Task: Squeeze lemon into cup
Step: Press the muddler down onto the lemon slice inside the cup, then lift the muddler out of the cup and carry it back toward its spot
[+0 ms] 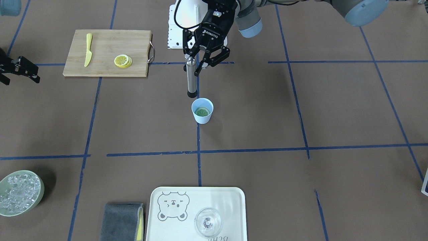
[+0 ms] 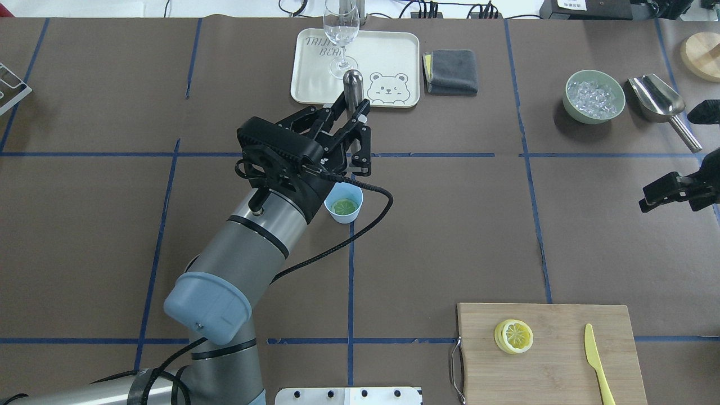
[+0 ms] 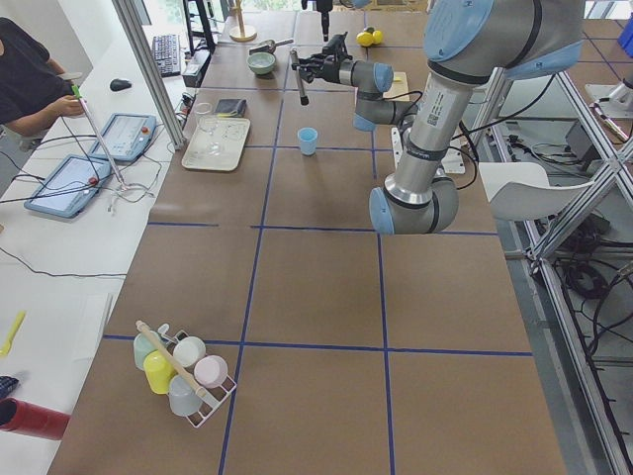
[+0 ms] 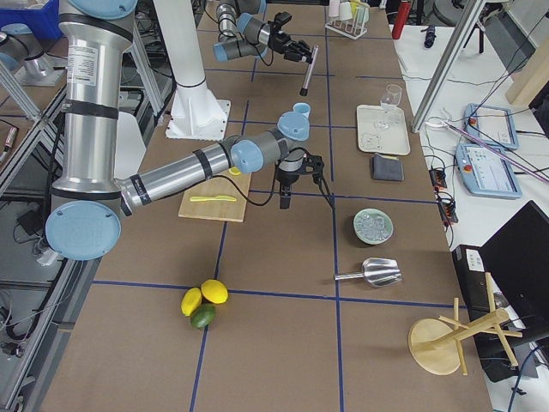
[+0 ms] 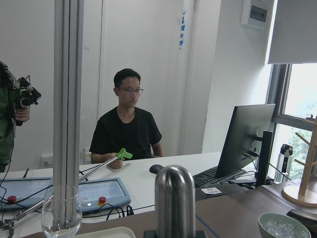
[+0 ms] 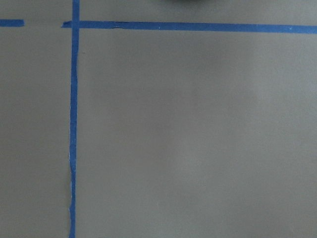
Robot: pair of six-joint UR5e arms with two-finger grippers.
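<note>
- Left end effector (image 2: pixel 354 111): clamped on a steel muddler (image 2: pixel 352 84), which it holds upright, raised off the tabletop (image 2: pixel 112 225) and apart from the cup.
- Cup (image 2: pixel 343 219): upright near the centre, just beside the left wrist in the overhead view. The lemon (image 2: pixel 344 207) lies flat inside it, below the rim.
- Tray (image 2: pixel 394 50): at the far edge, with a glass (image 2: pixel 341 28) standing on it and a grey cloth (image 2: pixel 450 71) just beside it.
- Board (image 2: pixel 551 371): at the near edge, carrying stacked lemon slices (image 2: pixel 513 336) and a yellow knife (image 2: pixel 596 360), apart from each other.
- Ice bowl (image 2: pixel 593 118) and metal scoop (image 2: pixel 658 98): side by side at the far right.
- Right end effector (image 2: pixel 672 190): over the tabletop at the right edge. The frame cuts it off, but it is fully open.
</note>
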